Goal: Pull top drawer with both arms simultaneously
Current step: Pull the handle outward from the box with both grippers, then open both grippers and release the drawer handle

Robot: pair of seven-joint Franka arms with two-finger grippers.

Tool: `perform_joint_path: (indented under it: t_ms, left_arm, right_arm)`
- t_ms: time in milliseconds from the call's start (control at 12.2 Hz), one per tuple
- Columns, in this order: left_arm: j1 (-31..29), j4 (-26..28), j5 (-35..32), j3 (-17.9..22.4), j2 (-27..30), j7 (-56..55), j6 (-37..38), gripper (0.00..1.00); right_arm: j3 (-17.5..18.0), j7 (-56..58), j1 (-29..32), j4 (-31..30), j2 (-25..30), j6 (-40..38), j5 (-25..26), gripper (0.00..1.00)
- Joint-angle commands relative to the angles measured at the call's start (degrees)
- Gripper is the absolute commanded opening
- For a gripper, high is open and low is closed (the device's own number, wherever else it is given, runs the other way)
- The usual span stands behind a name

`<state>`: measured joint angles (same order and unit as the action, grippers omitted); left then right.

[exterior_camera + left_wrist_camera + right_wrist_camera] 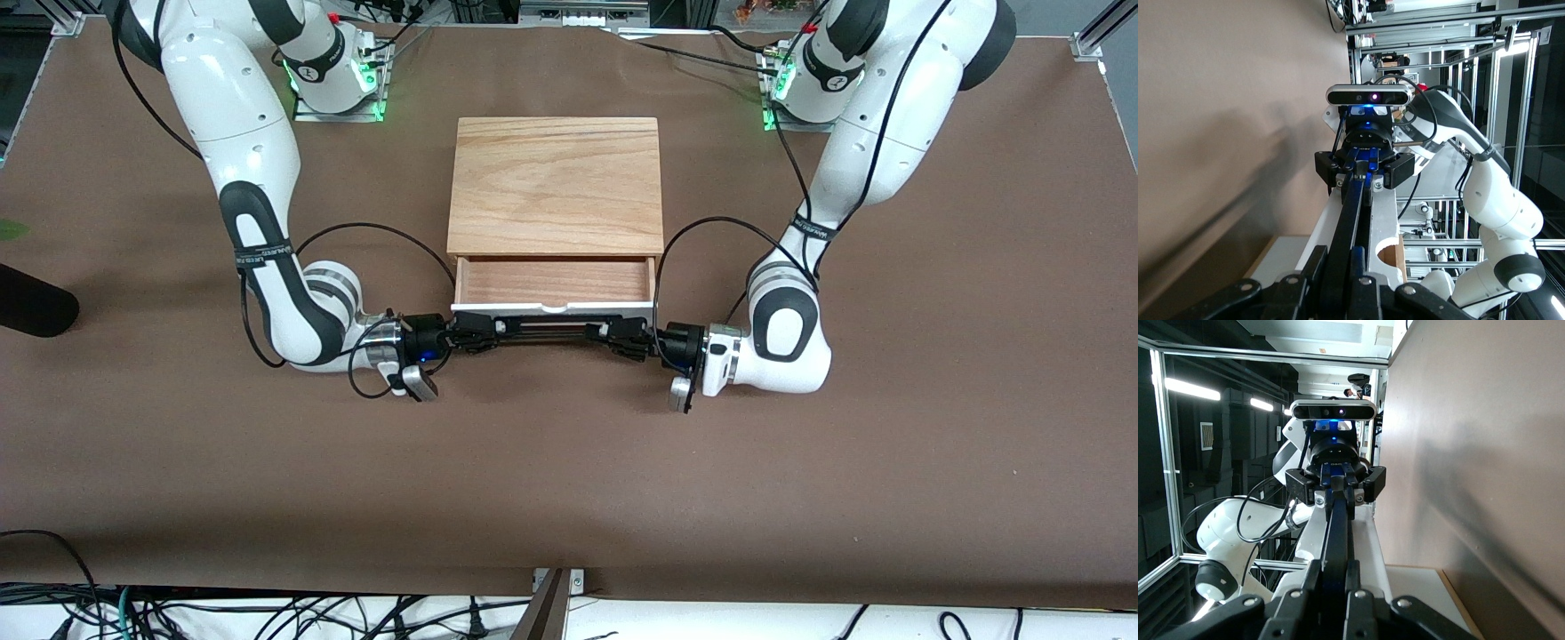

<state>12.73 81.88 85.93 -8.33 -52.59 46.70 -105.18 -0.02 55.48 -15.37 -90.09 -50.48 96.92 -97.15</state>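
The top drawer [553, 280] stands partly pulled out of the box, and its reddish-wood inside shows. Its white front panel [551, 308] faces the front camera, with the thin black wire handle [544, 327] along it. My left gripper [615, 336] is shut on the handle's end toward the left arm. My right gripper [476, 334] is shut on the end toward the right arm. In the left wrist view my left gripper [1337, 257] clamps the handle [1353, 213], with the right gripper [1363, 168] farther along. The right wrist view shows my right gripper [1334, 568] clamped on the handle [1336, 530].
The box's light oak top slab [556, 182] lies between the two arm bases. A black cylinder [31, 307] juts in at the right arm's end of the brown table [569, 480]. Black cables loop beside both wrists.
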Motion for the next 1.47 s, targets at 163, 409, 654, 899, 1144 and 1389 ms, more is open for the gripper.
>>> perform_joint_path:
  t_ms: [163, 409, 654, 899, 1144, 1389]
  left_arm:
    - [-0.43, -6.38, 1.34, -0.02, 0.56, -7.5, 1.03, 0.0]
    - [-0.52, -7.79, 1.43, -0.01, -0.32, -7.68, 1.03, 0.0]
    - [-0.52, -7.61, 1.34, -0.01, -0.75, -7.15, 1.03, 0.0]
    - [-0.52, -7.35, 1.34, -0.01, -1.46, -6.8, 1.03, 0.0]
    - [-0.52, -7.0, 1.43, -0.01, -1.81, -6.71, 1.12, 0.53]
    - [-0.69, -6.73, 1.43, -0.01, -1.72, -6.62, 1.29, 1.0]
  right_arm:
    - [-1.48, -5.38, 3.24, 11.07, -5.24, 7.41, -2.96, 0.0]
    - [-2.44, -8.1, 3.86, 14.67, -7.26, 7.5, -2.96, 0.0]
    - [-2.53, -9.34, 4.12, 17.75, -9.02, 7.5, -3.04, 0.0]
    - [-2.53, -9.34, 4.91, 19.25, -9.99, 7.5, -3.04, 0.0]
    - [-2.53, -9.25, 4.83, 19.17, -9.99, 7.5, -2.96, 0.22]
    - [-2.53, -8.73, 4.83, 18.99, -9.73, 7.41, -2.61, 1.0]
